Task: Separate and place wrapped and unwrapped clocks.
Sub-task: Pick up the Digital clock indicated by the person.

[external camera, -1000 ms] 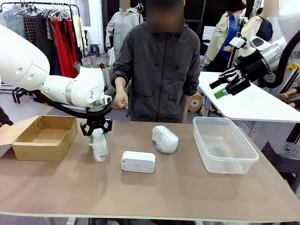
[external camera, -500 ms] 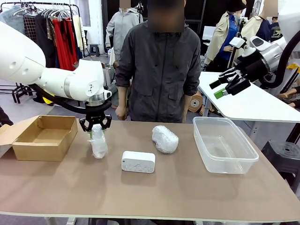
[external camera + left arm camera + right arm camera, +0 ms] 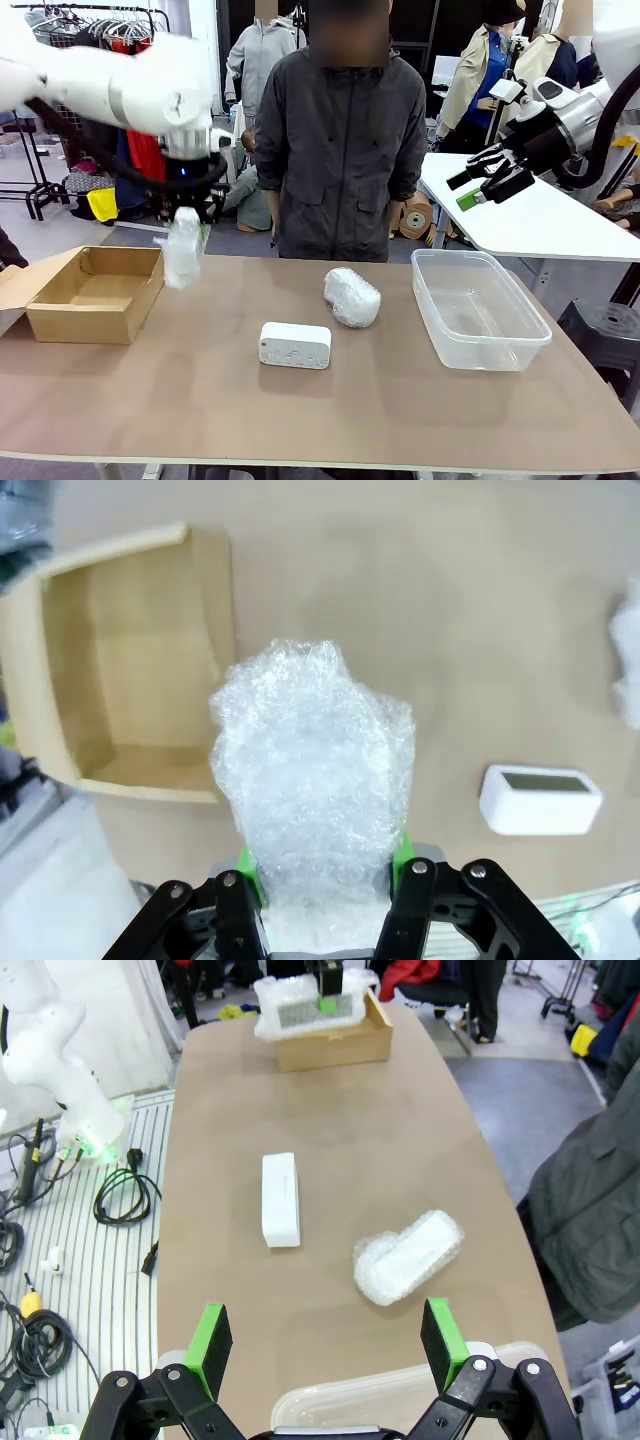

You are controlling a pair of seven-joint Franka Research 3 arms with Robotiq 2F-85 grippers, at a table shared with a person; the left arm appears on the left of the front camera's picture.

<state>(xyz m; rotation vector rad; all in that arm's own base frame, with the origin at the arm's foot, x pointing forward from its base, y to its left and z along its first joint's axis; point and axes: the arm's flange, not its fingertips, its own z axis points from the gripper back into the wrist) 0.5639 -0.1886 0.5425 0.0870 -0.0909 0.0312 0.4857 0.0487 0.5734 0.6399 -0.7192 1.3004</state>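
**Front view:** The left gripper (image 3: 186,222) is up in the air and squeezes the top of 1 wrapped clock (image 3: 182,256). It hangs by the right wall of the cardboard box (image 3: 95,295), on the left of the table (image 3: 300,420). The other wrapped clock (image 3: 352,296) lies in the middle. The bare white clock (image 3: 295,345) lies just nearer. The plastic tub (image 3: 478,310) sits on the right. The right gripper (image 3: 485,182) is high on the right, wide apart, holding nothing. A person (image 3: 345,140) stands at the far side.

**Left wrist view:** The 2 green pads (image 3: 400,847) pinch the wrapped clock (image 3: 315,780). The box (image 3: 130,680) is below on the left and the bare white clock (image 3: 540,800) is on the right.

**Right wrist view:** The right gripper (image 3: 327,1345) is wide and holds nothing, above the tub's rim (image 3: 400,1392). The other wrapped clock (image 3: 408,1257) and the bare white clock (image 3: 280,1200) lie apart on the table.
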